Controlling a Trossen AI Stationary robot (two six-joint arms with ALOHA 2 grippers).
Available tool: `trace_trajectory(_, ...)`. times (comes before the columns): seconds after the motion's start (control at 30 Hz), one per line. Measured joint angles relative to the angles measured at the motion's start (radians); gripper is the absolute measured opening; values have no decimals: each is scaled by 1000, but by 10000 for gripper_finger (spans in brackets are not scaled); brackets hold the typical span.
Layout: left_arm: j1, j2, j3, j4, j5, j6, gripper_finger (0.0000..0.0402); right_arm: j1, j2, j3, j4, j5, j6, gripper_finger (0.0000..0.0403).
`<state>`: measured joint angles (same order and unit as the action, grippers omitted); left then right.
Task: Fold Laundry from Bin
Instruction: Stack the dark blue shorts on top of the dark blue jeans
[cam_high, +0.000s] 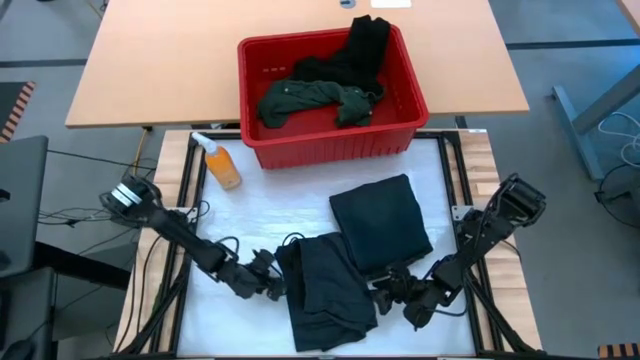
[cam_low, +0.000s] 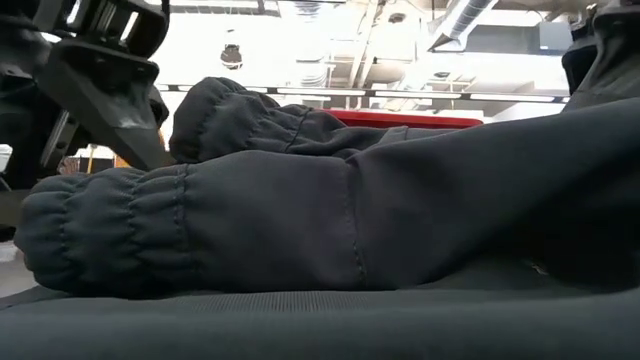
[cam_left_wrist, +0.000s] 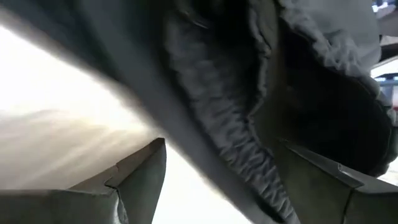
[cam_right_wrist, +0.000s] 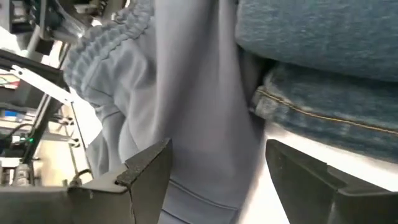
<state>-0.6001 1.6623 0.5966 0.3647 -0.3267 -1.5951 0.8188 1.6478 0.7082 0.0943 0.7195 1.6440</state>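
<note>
Dark garments (cam_high: 345, 265) before red bin (cam_high: 330, 140)

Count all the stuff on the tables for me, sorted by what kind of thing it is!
Dark folded cloth garments on the white table: 2 (the square one, the long cuffed one)
Dark garments in the bin: 2 (black, dark green)
Rectangular red plastic bin with slotted sides: 1
Small orange bottle: 1
Total: 6

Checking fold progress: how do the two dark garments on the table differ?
The folded jeans lie as a neat flat rectangle nearer the red bin; the black sweatpants lie looser and rumpled at the table's front edge. The sweatpants show a gathered elastic cuff; the jeans show stitched denim seams. The jeans partly overlap the sweatpants. Both are dark and out of the bin.
</note>
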Motion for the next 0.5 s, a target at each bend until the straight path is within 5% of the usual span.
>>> trace_trajectory(0.5,37,123,156,-33,-27,91,287,-11,49,0,211,20,-99,287)
